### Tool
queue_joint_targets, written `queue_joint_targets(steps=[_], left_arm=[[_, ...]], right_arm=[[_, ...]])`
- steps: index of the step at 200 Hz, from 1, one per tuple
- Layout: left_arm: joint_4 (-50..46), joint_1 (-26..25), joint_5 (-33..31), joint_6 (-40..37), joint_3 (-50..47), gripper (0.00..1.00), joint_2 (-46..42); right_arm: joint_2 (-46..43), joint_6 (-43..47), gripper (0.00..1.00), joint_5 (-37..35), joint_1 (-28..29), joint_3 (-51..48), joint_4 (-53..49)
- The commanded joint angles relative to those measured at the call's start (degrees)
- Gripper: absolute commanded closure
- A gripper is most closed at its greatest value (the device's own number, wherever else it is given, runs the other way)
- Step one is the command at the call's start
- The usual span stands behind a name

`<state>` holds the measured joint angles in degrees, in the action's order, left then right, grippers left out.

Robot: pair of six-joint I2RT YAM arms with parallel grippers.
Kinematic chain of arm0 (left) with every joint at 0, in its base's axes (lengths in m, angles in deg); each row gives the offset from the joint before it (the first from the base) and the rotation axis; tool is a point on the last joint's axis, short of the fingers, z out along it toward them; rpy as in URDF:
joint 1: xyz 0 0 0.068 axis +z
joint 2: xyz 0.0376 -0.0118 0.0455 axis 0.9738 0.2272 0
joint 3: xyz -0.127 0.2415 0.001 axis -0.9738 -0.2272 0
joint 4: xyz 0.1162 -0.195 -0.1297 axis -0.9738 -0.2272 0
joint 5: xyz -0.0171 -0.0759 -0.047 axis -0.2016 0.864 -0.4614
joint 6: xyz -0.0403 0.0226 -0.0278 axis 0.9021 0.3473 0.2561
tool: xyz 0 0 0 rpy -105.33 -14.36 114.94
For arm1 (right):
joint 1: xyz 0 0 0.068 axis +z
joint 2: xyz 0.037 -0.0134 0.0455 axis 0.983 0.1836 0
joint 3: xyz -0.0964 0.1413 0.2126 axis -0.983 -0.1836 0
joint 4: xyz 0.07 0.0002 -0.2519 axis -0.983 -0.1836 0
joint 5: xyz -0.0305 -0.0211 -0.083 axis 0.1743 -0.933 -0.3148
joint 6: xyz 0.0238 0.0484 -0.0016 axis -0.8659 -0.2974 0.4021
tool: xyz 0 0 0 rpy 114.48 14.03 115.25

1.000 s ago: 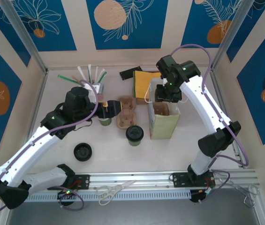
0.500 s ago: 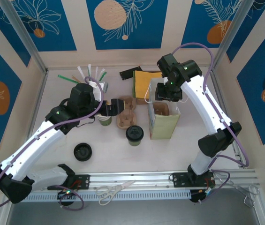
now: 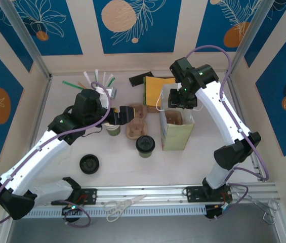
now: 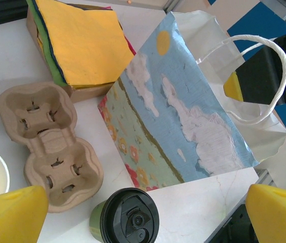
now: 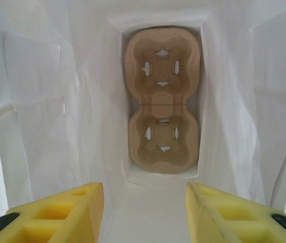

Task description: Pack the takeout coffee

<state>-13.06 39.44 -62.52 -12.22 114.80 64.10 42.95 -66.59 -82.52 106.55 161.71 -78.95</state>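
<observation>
Takeout coffee (image 3: 145,145), lid on, stands on the counter (image 3: 117,157) just left of the paper bag (image 3: 177,132) and is not yet packed. The left tool (image 3: 123,115) hovers wide open and empty beside a cup carrier (image 3: 136,121), far-left of the cup, and the right tool (image 5: 144,205) hangs spread above the bag mouth. Judged step is the approach: the left tool must next shift nearer, descend and close on the cup's sides.

Your coffee cup (image 4: 125,221) is green with a black lid (image 4: 131,216); the bag (image 4: 178,116) shows blue sky, white clouds, flowers.
</observation>
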Motion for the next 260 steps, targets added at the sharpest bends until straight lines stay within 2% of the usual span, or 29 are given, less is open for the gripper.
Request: queue_joint_targets(steps=[1, 85, 136, 209, 260], left_arm=[[0.8, -0.54, 0.99, 0.27, 1.77, 0.0, 0.42], [0.99, -0.55, 1.25, 0.45, 2.42, 0.0, 1.74], [-0.06, -0.55, -0.83, -0.53, 3.59, 0.0, 1.77], [-4.99, -0.57, -9.47, -0.25, 4.59, 0.0, 0.91], [-11.98, -0.56, -17.28, 3.27, 2.5, 0.0, -2.72]], right_arm=[[-1.34, 0.34, 0.54, -0.21, -0.48, 1.57, -0.56], [-1.7, 0.98, 0.54, 0.33, -1.45, 2.6, -0.84], [-2.25, 0.72, 0.54, 0.88, -0.9, 6.12, -1.87], [-3.37, 2.36, 0.54, 0.01, 3.82, 15.32, -1.68], [-0.73, 5.53, 0.54, 3.6, 9.5, 20.15, 0.24]])
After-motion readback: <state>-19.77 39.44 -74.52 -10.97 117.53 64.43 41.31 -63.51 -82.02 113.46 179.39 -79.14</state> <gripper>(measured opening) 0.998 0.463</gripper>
